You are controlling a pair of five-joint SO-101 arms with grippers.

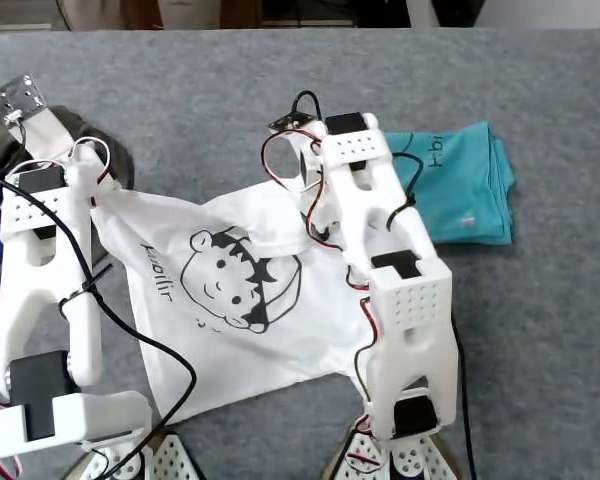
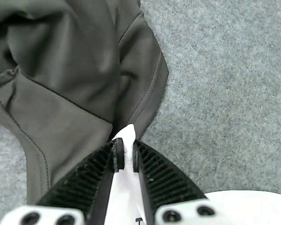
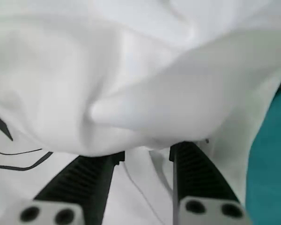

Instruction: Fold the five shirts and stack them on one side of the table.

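Your left gripper (image 2: 126, 149) is clamped on a corner of the white shirt (image 1: 230, 300), beside the grey shirt (image 2: 61, 70). Your right gripper (image 3: 147, 153) sits with jaws apart on the white shirt's far edge, near the folded teal shirt (image 1: 465, 180).

Lettering on white shirt (image 1: 230, 345) and teal shirt (image 1: 468, 175) (the white shirt's reads roughly "Kubilir").
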